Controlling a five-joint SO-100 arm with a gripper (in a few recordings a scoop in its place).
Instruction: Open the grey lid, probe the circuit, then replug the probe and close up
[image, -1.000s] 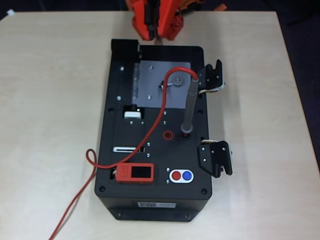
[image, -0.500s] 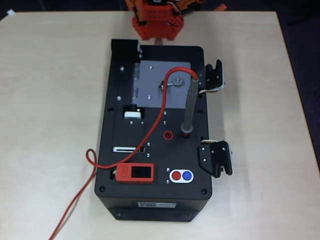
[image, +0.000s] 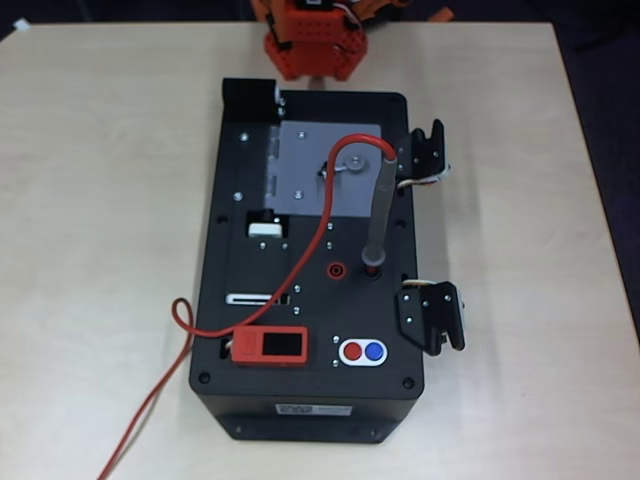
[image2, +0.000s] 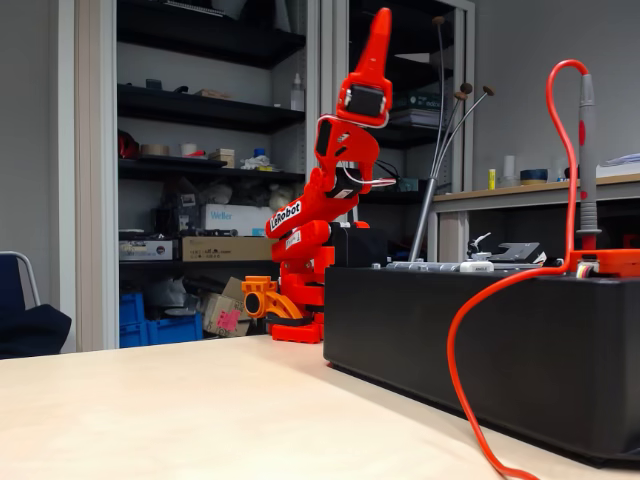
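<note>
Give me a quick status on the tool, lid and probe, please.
Red tool raised, pointing up, holding nothing. Flat light-grey metal lid shut. Slim grey pen-like probe plugged upright in black box; its red cable crosses the lid.

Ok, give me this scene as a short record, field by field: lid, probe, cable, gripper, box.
lid: grey lid lies flat, closed, on the black box
probe: probe stands upright, tip in a socket on the box top
cable: red cable loops from the probe's top, across the box, onto the table
gripper: gripper raised, pointing up, away from the box; fingers together
</note>
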